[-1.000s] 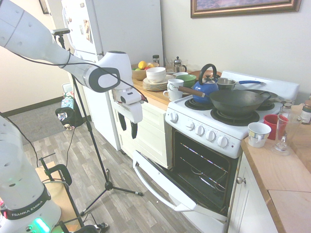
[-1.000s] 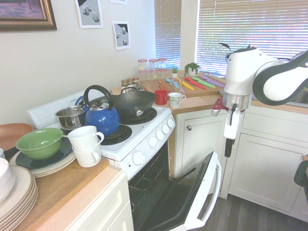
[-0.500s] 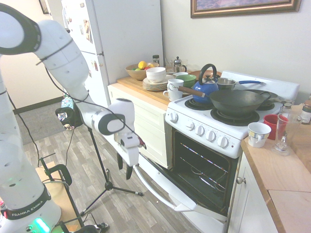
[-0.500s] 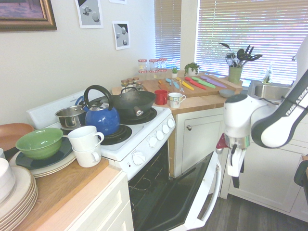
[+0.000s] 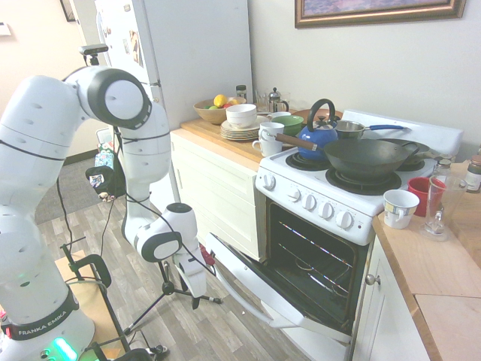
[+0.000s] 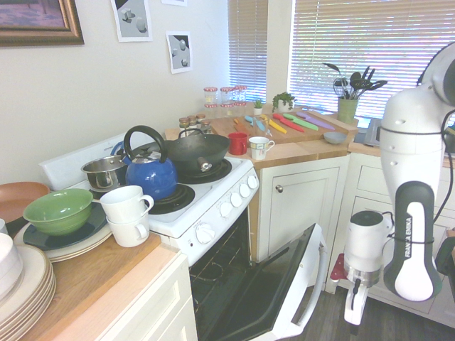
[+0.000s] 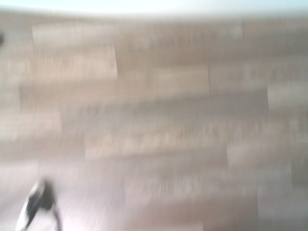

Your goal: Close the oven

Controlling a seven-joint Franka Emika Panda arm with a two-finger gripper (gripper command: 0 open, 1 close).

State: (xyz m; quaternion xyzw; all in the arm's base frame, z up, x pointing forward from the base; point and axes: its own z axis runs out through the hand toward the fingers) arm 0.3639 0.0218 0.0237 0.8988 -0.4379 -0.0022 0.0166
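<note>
White oven door (image 5: pixel 252 287) still ajar, end effector (image 5: pixel 197 301) now lower beside it, finger spread impossible to tell.

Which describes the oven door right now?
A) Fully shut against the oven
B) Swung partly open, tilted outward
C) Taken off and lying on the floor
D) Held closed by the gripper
B: the oven door leans outward from the stove, leaving the oven's interior and rack exposed.
</note>
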